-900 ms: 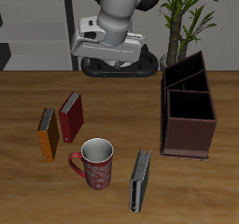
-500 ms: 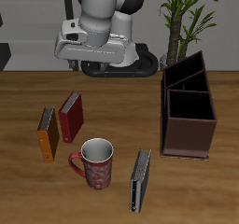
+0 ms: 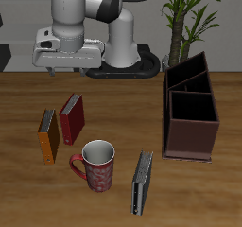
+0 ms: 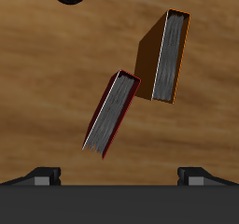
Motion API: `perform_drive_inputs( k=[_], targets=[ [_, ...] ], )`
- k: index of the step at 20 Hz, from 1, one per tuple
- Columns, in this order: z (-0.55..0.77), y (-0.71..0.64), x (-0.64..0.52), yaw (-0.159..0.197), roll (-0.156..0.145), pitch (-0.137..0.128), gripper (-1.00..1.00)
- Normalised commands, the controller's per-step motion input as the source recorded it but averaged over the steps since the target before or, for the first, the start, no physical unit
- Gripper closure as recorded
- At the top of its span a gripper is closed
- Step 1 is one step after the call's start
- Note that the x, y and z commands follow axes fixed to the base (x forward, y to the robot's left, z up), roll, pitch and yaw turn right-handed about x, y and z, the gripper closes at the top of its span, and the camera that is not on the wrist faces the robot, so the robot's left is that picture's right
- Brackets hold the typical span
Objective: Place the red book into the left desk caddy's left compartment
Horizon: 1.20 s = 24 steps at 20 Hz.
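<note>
The red book [image 3: 71, 118] stands on the table beside the orange-brown book [image 3: 47, 136], behind the mug. In the wrist view the red book [image 4: 112, 113] shows its pale page edges, with the orange-brown book [image 4: 164, 55] close by. The left desk caddy [image 3: 189, 106] is a dark maroon-brown box with dividers, standing far across the table from the books. My gripper [image 3: 64, 62] hangs high above the table, farther back than the books. Its fingertips [image 4: 43, 174] are spread wide apart and hold nothing.
A red patterned mug [image 3: 95, 165] stands near the front edge. A thin dark grey book [image 3: 142, 182] stands between the mug and the caddy. A potted plant [image 3: 189, 18] rises behind the caddy. The robot base [image 3: 118, 62] is at the back.
The arm has swung sideways from over the table's middle towards the books' side, away from the caddy. The books, mug and caddy have not moved.
</note>
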Motion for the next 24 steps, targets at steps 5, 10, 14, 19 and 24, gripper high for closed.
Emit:
perform_drive_inputs(
  k=[5,10,14,19,24],
  targets=[
    [-0.15,-0.13,-0.01,-0.046,0.02,-0.045,-1.0],
    [-0.26,-0.01,0.1,-0.049,-0.012,-0.028,-1.0],
    [-0.27,0.09,0.11,-0.023,-0.001,-0.004,-1.0],
    [-0.28,0.09,0.11,-0.034,0.012,0.007,-1.0],
    [-0.41,-0.03,0.08,-0.026,-0.008,0.02,-1.0]
  ],
)
